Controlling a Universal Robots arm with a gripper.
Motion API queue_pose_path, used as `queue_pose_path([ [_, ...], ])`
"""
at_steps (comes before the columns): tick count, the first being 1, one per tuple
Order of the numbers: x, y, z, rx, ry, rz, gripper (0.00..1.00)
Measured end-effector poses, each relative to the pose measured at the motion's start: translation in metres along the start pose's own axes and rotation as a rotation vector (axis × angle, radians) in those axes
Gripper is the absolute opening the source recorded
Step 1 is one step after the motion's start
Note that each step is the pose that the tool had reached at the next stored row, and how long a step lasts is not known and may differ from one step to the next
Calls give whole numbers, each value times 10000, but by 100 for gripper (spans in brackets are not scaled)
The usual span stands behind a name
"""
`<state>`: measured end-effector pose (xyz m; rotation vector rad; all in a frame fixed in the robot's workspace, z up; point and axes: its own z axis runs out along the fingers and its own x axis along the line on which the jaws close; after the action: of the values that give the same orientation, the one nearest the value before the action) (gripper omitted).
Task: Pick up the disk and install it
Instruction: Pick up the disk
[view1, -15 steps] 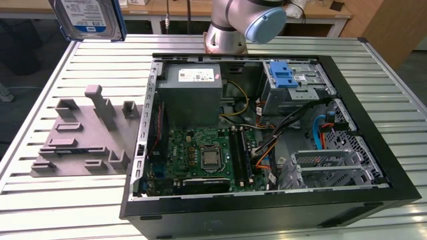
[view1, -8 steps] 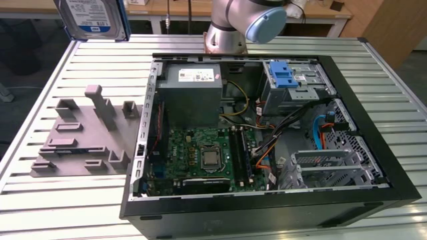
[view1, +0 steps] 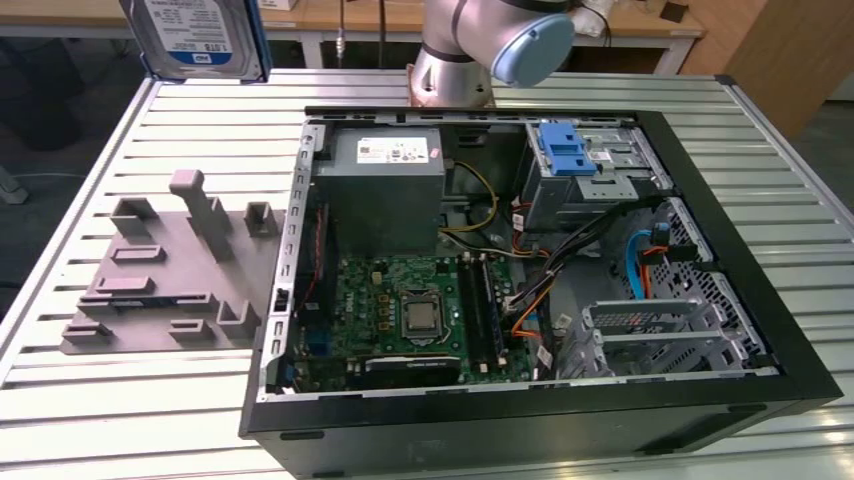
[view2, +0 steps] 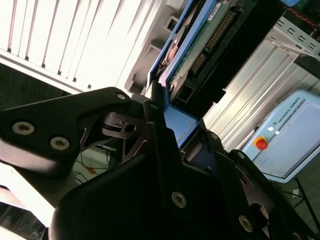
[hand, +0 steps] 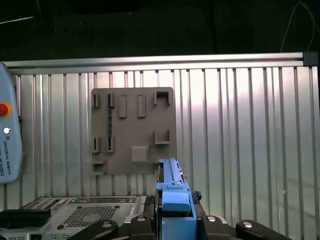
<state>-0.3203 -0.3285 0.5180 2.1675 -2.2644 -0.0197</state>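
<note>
Disk: the disk (view1: 198, 35) hangs in the air at the upper left of the exterior view, its label towards the camera, well apart from the computer case (view1: 534, 430).
Fingers: in the second wrist view the gripper (view2: 182, 130) has its black fingers (view2: 155, 125) closed against the disk's blue bracket, holding it edge-on.
Computer case: lies open on the counter (view1: 134, 420), centre to right, with the motherboard (view1: 414, 310) exposed.
Fixture plate: the grey fixture plate (view1: 160, 290) lies at the left, just beside the case.
</note>
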Motion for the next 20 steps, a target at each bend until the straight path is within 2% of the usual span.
queue_pose_path([
  [9, -5, -125, -2, 0, 0, 0, 36],
  [12, 3, -146, -2, 0, 0, 0, 36],
  [20, 144, -180, 0, 1, -1, 1, 36],
])
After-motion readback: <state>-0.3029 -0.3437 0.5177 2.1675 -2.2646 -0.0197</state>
